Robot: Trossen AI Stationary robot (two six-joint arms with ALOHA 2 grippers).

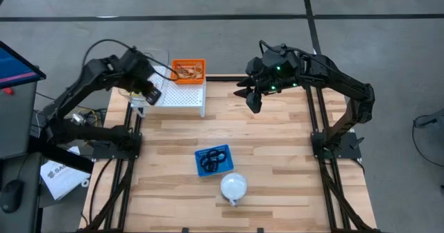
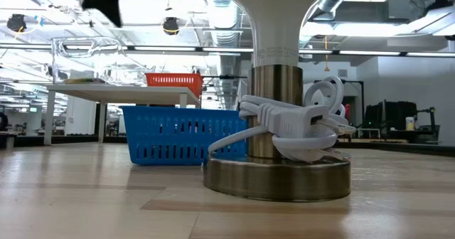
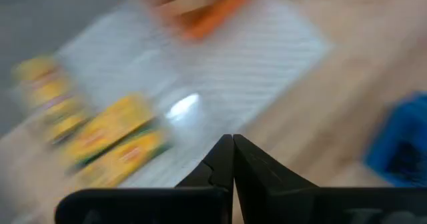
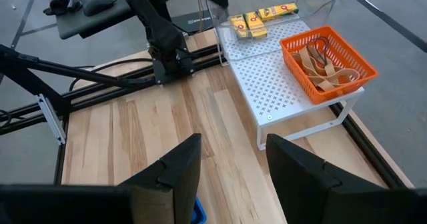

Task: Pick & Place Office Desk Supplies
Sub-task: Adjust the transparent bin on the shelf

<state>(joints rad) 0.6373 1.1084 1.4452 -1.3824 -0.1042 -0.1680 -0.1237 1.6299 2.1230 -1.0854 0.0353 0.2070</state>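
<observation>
Judging from the sorted state, I think most work is already done: the tan rubber bands lie in the orange basket and the small yellow packs in the clear box, both on the white shelf at the upper middle of the high view, and the black rings sit in the blue basket near the centre, just above the white round lamp. My left gripper hovers over the shelf with its jaws pressed together and nothing between them, while my right gripper hangs over the upper right of the table with jaws apart and empty. No loose item shows on the wood, so I judge little or nothing is left.
</observation>
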